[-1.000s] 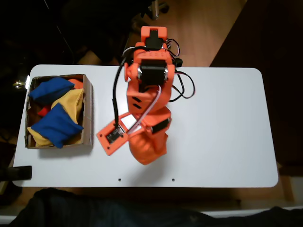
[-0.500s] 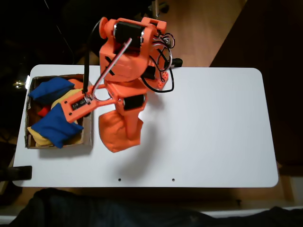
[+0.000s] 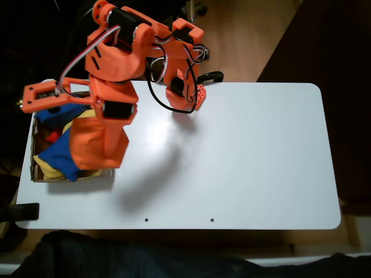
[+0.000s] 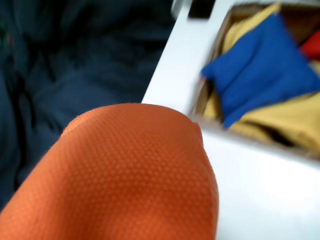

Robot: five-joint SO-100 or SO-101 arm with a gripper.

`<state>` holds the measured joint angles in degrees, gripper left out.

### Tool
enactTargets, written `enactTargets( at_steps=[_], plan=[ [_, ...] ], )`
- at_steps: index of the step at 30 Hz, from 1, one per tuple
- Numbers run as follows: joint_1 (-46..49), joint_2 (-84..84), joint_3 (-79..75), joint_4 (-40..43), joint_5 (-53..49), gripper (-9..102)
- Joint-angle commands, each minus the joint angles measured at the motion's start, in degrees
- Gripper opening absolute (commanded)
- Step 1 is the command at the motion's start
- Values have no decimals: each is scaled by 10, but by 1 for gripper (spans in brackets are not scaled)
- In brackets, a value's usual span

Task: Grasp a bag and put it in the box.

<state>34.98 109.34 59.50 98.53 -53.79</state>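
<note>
Orange woven fabric fills the near part of the wrist view: the bag [image 4: 130,180], plump and sagging, hangs from the claw [image 3: 110,119], which is clamped on its upper end. In the fixed view the bag [image 3: 95,145] dangles over the right-hand wall of the cardboard box [image 3: 109,174], part above the box's contents and part above the white desk [image 3: 243,150] just beside it.

By its look the bag is soft, light and loosely filled, so it slumps and swings below the grip. A pinch across a gathered edge or corner should hold it, since the coarse cloth gives the claw something to bite. Let go now and it could catch on the wall, so I judge it needs carrying a little deeper over the box.

Beyond the bag, inside the box, lie blue bean bags [image 4: 260,65] on yellow bean bags [image 4: 285,120], with a scrap of red [image 4: 311,45] at the far side.
</note>
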Motion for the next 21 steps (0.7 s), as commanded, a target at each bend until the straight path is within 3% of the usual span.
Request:
enactTargets(
  at_steps=[1, 21],
  plan=[
    [41, 37, -44, -37, -14, 19],
    [186, -94, -41, -143, -65, 19]
  ],
)
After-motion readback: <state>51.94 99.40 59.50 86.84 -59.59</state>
